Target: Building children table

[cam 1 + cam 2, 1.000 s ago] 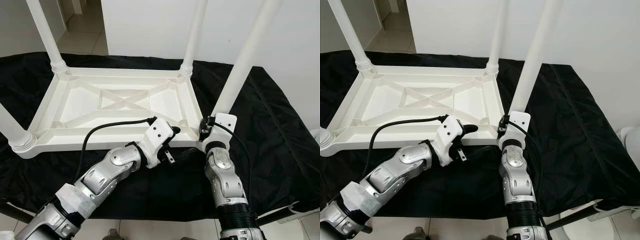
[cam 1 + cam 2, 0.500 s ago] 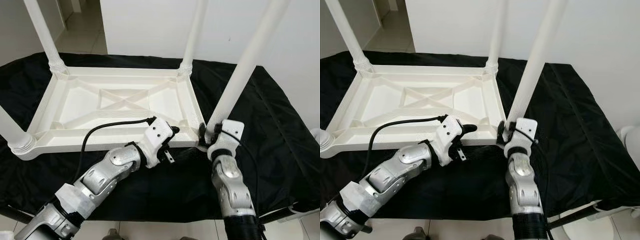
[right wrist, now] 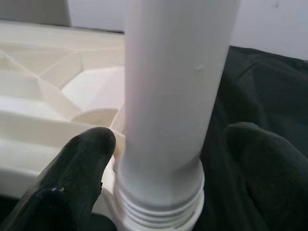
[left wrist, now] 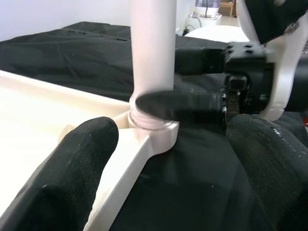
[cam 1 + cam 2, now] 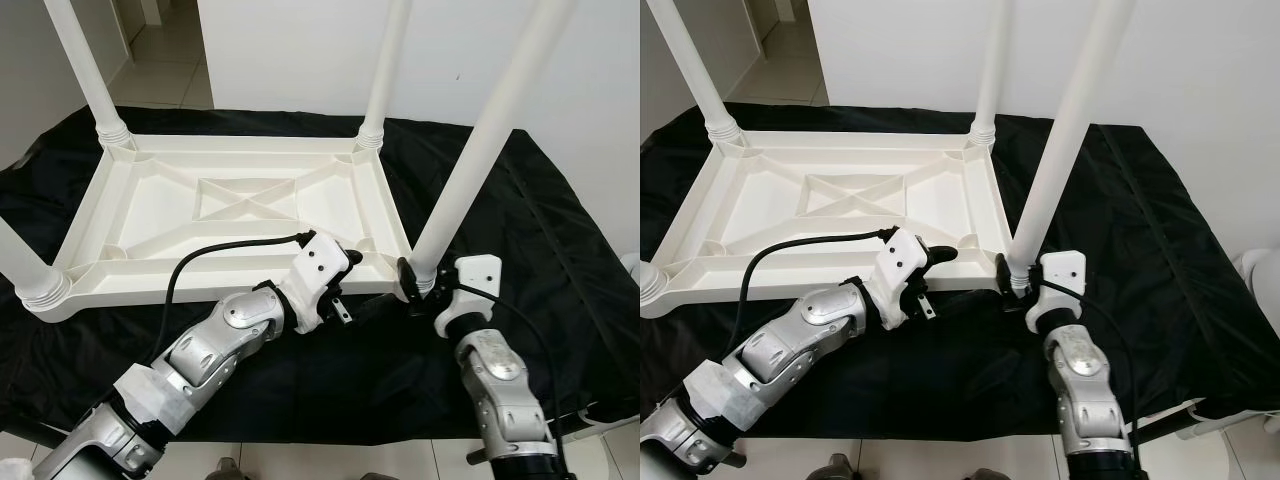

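Table leg (image 5: 470,160) — top cut off — between right gripper (image 3: 168,163) spread fingers (image 3: 79,168).

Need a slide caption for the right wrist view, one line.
Right gripper straddling the base of a white table leg at its threaded collar, beside the upturned tabletop.

No legible text or markings.
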Robot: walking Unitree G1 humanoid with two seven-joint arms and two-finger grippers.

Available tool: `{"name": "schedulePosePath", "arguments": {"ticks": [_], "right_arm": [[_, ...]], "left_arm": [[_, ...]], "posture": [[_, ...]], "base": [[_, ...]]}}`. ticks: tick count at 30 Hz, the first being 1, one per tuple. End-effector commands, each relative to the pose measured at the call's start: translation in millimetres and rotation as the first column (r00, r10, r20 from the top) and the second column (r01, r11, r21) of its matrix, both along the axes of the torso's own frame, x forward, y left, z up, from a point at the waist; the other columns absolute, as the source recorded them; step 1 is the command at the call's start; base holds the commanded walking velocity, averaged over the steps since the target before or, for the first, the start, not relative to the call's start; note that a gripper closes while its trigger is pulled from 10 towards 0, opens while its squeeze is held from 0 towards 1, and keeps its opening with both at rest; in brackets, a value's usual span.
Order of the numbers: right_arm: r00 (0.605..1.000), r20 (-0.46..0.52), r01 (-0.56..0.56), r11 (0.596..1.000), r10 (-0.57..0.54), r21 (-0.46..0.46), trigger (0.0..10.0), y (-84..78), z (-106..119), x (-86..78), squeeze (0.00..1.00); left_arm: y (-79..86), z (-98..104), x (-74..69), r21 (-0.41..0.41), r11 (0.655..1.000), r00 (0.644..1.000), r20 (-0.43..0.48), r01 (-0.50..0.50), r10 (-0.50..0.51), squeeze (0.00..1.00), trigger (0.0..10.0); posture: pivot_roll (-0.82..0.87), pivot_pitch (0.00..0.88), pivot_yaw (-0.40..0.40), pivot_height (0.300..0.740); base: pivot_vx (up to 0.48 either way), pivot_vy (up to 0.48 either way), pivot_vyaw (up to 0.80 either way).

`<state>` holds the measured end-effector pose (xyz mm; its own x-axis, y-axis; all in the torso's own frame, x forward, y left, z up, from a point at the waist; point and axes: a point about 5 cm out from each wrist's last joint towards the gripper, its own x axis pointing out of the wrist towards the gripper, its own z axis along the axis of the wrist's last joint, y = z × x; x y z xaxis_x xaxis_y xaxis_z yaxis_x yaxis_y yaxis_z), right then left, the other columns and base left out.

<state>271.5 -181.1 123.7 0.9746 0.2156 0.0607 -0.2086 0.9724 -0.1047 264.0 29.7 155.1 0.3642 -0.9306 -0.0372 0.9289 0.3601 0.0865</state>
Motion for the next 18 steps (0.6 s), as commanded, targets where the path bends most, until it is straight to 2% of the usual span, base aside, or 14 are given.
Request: {"name": "schedulePosePath", "arguments": {"ticks": [1, 2, 7, 10, 13, 18], "right_arm": [[1.000, 0.006, -0.027, 1.000, 0.027, 0.000, 10.0, -4.5, 0.9, 3.5, 0.00], [0.998, 0.005, -0.062, 0.998, 0.062, -0.012, 10.0, -6.8, 2.1, 6.5, 0.00], [0.996, 0.002, -0.092, 0.995, 0.092, -0.028, 10.0, -7.4, 2.3, 8.8, 0.00], [0.975, -0.024, -0.221, 0.971, 0.219, -0.091, 10.0, -3.5, 1.0, 22.0, 0.00], [0.975, -0.024, -0.221, 0.971, 0.219, -0.091, 10.0, -3.5, 1.0, 22.0, 0.00], [0.956, -0.045, -0.292, 0.949, 0.289, -0.116, 10.0, -0.1, 0.7, 34.9, 0.00]], "left_arm": [[-5.6, -0.8, -11.7, 0.031, 0.965, 0.965, -0.009, 0.261, -0.261, 0.00, 10.0], [-5.8, 0.0, -11.0, 0.030, 0.965, 0.966, -0.007, 0.260, -0.260, 0.00, 10.0], [-4.9, -0.3, -10.8, 0.032, 0.966, 0.966, -0.005, 0.257, -0.257, 0.00, 10.0], [-3.9, 0.4, -9.5, 0.033, 0.969, 0.970, 0.004, 0.245, -0.245, 0.00, 10.0], [-3.9, 0.4, -9.5, 0.033, 0.969, 0.970, 0.004, 0.245, -0.245, 0.00, 10.0], [-4.1, 0.8, -9.9, 0.031, 0.970, 0.971, 0.006, 0.240, -0.241, 0.00, 10.0]], "posture": [[-0.01, 0.000, -0.036, 0.740], [0.00, 0.000, -0.038, 0.740], [0.00, 0.000, -0.042, 0.740], [0.02, 0.000, -0.054, 0.740], [0.02, 0.000, -0.054, 0.740], [0.03, 0.000, -0.057, 0.740]], "base": [[0.000, 0.000, 0.00], [0.000, 0.000, 0.00], [0.000, 0.000, 0.00], [0.000, 0.000, 0.00], [0.000, 0.000, 0.00], [0.000, 0.000, 0.00]]}}
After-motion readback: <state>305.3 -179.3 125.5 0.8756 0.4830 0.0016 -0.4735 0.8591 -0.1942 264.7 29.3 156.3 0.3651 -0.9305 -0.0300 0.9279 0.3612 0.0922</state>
